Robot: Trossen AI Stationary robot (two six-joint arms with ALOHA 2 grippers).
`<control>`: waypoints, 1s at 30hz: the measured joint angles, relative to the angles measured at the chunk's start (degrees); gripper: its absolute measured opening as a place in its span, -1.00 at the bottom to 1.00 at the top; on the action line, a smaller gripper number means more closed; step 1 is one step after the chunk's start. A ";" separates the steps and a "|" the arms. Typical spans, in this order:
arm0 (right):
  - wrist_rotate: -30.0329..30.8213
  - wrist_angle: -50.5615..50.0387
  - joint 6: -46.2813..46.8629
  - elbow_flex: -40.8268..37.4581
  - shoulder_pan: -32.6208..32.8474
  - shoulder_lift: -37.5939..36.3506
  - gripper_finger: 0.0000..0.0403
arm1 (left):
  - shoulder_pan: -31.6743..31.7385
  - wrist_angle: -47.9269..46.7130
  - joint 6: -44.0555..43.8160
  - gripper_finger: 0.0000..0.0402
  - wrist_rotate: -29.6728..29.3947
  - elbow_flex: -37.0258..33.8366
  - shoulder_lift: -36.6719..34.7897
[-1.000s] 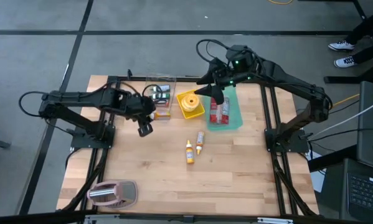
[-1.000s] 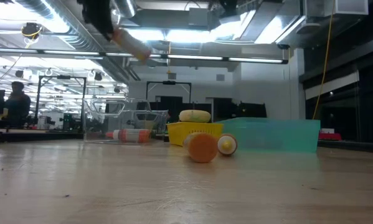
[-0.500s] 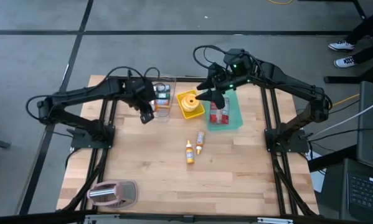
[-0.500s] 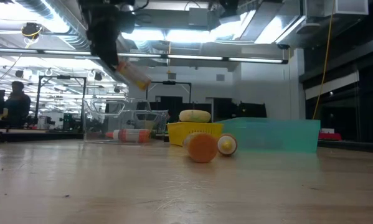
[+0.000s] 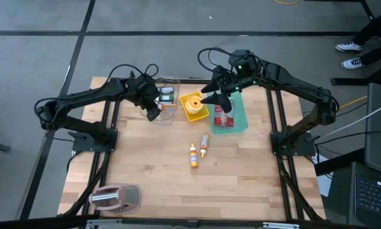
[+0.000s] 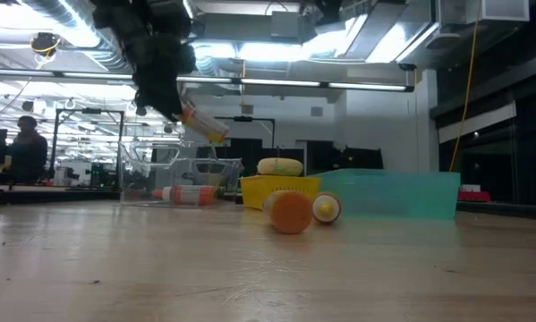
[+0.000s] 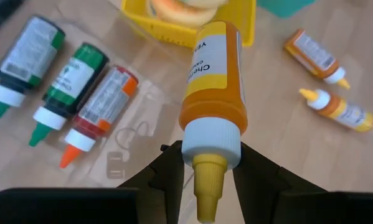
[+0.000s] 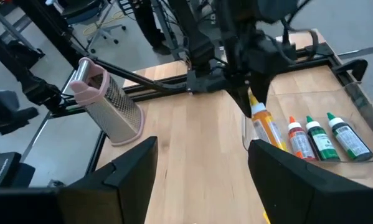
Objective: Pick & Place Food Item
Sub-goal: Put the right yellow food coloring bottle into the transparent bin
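At the lower left of the high view a pink-handled grater (image 5: pixel 114 198) lies alone on the tabletop (image 5: pixel 241 184). Nearer the middle, two small orange bottles (image 5: pixel 198 151) lie side by side, apparently not yet dealt with. Beyond them, toward the top, stand three containers in a row: a clear tray (image 5: pixel 167 100), a yellow basket (image 5: pixel 194 106) holding something round, and a teal bin (image 5: pixel 240 117) with red-labelled items in it.

The left end effector (image 5: pixel 153 113) hangs above the clear tray's near edge, pinching an orange bottle (image 7: pixel 213 74) at its white cap, nozzle toward the wrist. In the left wrist view three bottles already lie in the tray: two green-capped (image 7: pixel 44 68) and one orange-capped (image 7: pixel 98 114).

The right end effector (image 5: pixel 209 97) waits spread wide, raised over the gap between basket and bin.

I'd judge the job partway through: this bottle is lifted and close to its tray but not released, and two remain on the tabletop.
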 joint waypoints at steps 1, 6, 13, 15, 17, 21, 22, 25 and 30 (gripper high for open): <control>-0.08 0.02 -0.08 0.00 0.00 0.00 0.23 | 0.00 0.39 -0.33 -0.45 0.00 -0.84 0.00; -0.15 0.63 1.35 0.00 -0.59 0.00 0.23 | 1.15 2.31 2.33 -0.45 0.76 -3.53 -0.08; 5.01 3.98 6.45 0.00 -1.18 0.02 0.23 | 7.58 1.87 8.42 -0.45 3.59 -5.91 -0.20; 6.51 4.56 7.74 0.00 -1.14 0.02 0.23 | 9.94 2.11 10.00 -0.45 4.17 -6.54 -0.20; 7.79 4.54 8.85 0.00 -1.14 0.02 0.23 | 12.41 3.54 11.26 -0.45 6.40 -7.25 -0.20; 9.99 4.52 10.29 0.00 -1.14 0.02 0.23 | 16.33 5.70 11.85 -0.45 9.40 -9.76 -0.03; 10.19 4.54 10.55 0.00 -1.14 0.02 0.23 | 17.12 6.18 11.85 -0.45 10.11 -10.42 -0.02; 10.33 4.52 10.58 0.00 -1.14 0.02 0.23 | 18.08 6.79 12.55 -0.45 10.34 -12.47 -0.04; 10.34 4.52 10.10 0.00 -1.15 0.04 0.23 | 18.21 6.88 12.90 -0.45 10.28 -15.33 -0.02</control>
